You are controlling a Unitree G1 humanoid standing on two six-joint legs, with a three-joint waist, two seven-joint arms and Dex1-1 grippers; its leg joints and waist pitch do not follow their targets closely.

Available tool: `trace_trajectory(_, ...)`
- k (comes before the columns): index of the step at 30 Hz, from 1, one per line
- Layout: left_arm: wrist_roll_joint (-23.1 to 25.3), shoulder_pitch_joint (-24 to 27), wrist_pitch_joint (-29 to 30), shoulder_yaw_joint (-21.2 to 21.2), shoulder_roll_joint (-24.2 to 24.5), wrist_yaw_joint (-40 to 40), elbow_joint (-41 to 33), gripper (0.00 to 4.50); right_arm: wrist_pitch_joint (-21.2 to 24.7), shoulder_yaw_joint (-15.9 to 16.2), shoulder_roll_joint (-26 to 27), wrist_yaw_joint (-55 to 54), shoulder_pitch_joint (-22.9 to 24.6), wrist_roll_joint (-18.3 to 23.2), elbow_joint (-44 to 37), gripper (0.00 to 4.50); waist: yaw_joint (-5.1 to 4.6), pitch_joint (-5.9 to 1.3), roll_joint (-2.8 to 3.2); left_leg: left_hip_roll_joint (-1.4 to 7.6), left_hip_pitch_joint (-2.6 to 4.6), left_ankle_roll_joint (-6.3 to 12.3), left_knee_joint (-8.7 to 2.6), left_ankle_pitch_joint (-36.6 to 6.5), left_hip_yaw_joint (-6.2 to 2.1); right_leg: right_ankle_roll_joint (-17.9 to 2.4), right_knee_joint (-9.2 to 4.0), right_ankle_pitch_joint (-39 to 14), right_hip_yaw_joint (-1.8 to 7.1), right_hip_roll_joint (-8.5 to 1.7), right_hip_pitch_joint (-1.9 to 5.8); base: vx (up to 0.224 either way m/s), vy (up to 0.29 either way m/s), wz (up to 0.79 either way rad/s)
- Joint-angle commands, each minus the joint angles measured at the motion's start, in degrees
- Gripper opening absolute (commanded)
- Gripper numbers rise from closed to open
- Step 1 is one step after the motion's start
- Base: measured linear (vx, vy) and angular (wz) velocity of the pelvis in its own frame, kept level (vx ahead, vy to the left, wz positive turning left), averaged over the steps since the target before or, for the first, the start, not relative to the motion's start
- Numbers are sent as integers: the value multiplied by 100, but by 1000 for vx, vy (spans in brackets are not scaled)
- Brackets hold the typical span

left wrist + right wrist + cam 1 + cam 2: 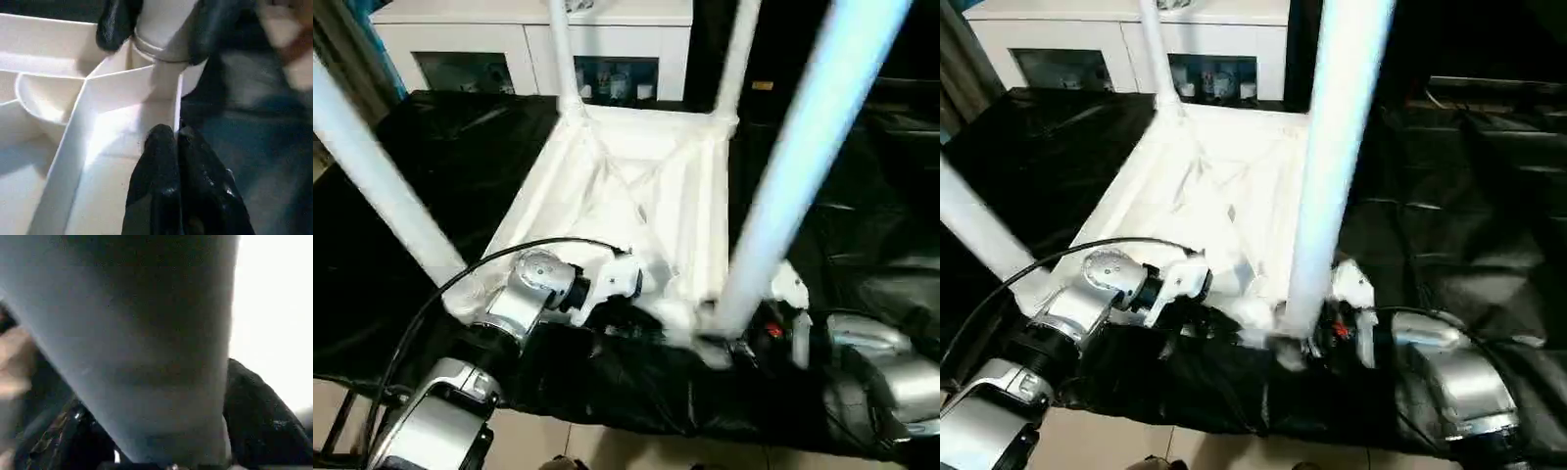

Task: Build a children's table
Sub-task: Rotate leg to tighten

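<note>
The white children's table top (pixel 636 186) lies upside down on black sheeting, ribbed underside up. Legs stand in its corner sockets: near left (pixel 372 166), far left (pixel 563 59), far right (pixel 739 59) and near right (pixel 803 147). My right gripper (pixel 724 335) holds the near-right leg just above its socket, with a black finger (pixel 113 24) on either side of the tube (pixel 146 357). My left gripper (pixel 168 134) is shut. Its fingertips touch the top edge of the table's near rim (pixel 146 78), just beside that socket.
A white cabinet with glass doors (pixel 529 39) stands behind the work surface. Black sheeting (pixel 440 147) covers the surface around the table, and its front edge drops to a beige floor (pixel 607 441). A black cable (pixel 460 279) arcs over my left forearm.
</note>
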Motion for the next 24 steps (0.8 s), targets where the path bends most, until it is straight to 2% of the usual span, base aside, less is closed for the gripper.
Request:
trace_trajectory(1,-32,-53,194,66,-362,636,-6,0,-20,231,361,-519,36,-75,126,259,-28,-224,-132,200,33,351,-386,-1312,-91,-1289,-422,-1531,160,-272,255,0,0,0)
trace_trajectory(2,-32,-53,194,66,-362,636,-6,0,-20,231,361,-519,36,-75,126,257,-66,-230,-122,205,36,315,-393,-1313,-90,-1259,-426,-1521,168,-263,243,0,0,0)
trace_trajectory(3,14,67,414,61,-584,1010,-124,0,-135,150,756,-1244,28,-274,317,254,-103,-220,-134,206,32,301,-399,-1349,-91,-1262,-431,-1477,169,-257,233,0,0,0)
trace_trajectory(4,14,67,414,61,-584,1010,-124,0,-135,150,756,-1244,28,-274,317,254,-127,-212,-129,203,28,277,-403,-1383,-86,-1264,-430,-1494,172,-255,221,0,0,0)
trace_trajectory(5,61,126,514,44,-724,1238,-167,0,-165,119,976,-1617,12,-364,424,254,-144,-209,-133,190,25,272,-406,-1422,-92,-1247,-441,-1567,166,-255,223,0,0,0)
trace_trajectory(6,157,194,643,-6,-935,1571,-198,0,-243,80,1316,-2188,-40,-508,605,249,-181,-196,-133,189,3,243,-426,-1470,-105,-1183,-452,-1749,158,-261,228,0,0,0)
trace_trajectory(8,186,204,690,-8,-1047,1744,-184,0,-254,47,1483,-2474,-99,-560,720,249,-219,-180,-134,186,40,194,-432,-1653,-105,-1072,-508,-2142,163,-264,192,0,0,0)
trace_trajectory(11,315,195,813,-36,-1374,2294,-121,0,-318,-105,2008,-3416,-374,-705,1113,248,-298,-175,-106,181,30,143,-450,-1798,-117,-1015,-522,-2221,168,-249,170,0,0,0)
trace_trajectory(12,315,195,813,-36,-1374,2294,-121,0,-318,-105,2008,-3416,-374,-705,1113,248,-313,-177,-109,176,32,137,-450,-1820,-119,-994,-529,-2249,167,-244,169,0,0,0)
trace_trajectory(14,426,220,725,-178,-1494,2414,-94,0,-453,-155,2396,-3870,-565,-872,1294,248,-320,-179,-97,169,25,173,-446,-1790,-114,-970,-531,-2157,179,-240,163,0,0,0)
trace_trajectory(17,423,282,668,-234,-1467,2288,-177,0,-746,-78,2456,-3887,-624,-996,1324,248,-316,-194,-99,172,20,200,-449,-1754,-117,-934,-526,-2069,177,-241,181,0,0,0)
trace_trajectory(18,406,305,664,-231,-1428,2223,-217,0,-858,-109,2449,-3806,-613,-948,1296,304,-316,-192,-98,175,18,213,-449,-1767,-116,-945,-528,-2048,179,-244,179,0,0,0)
trace_trajectory(20,388,328,679,-201,-1366,2143,-281,0,-1001,-179,2405,-3599,-567,-853,1215,318,-329,-197,-103,179,19,246,-449,-1809,-114,-967,-524,-1998,180,-239,178,0,0,0)
trace_trajectory(21,388,328,679,-201,-1366,2143,-281,0,-1001,-179,2405,-3599,-567,-853,1215,318,-323,-201,-101,181,13,280,-444,-1742,-110,-994,-512,-1884,184,-239,185,0,0,0)
trace_trajectory(22,389,334,698,-181,-1344,2128,-306,0,-1056,-192,2362,-3502,-545,-837,1177,344,-322,-203,-102,177,11,300,-439,-1705,-104,-1009,-510,-1830,186,-238,186,0,0,0)
trace_trajectory(24,333,332,641,-163,-1253,1991,-345,0,-1091,-209,2166,-3132,-475,-679,1037,359,-304,-225,-109,173,7,407,-415,-1478,-89,-1081,-490,-1566,186,-246,212,0,0,0)
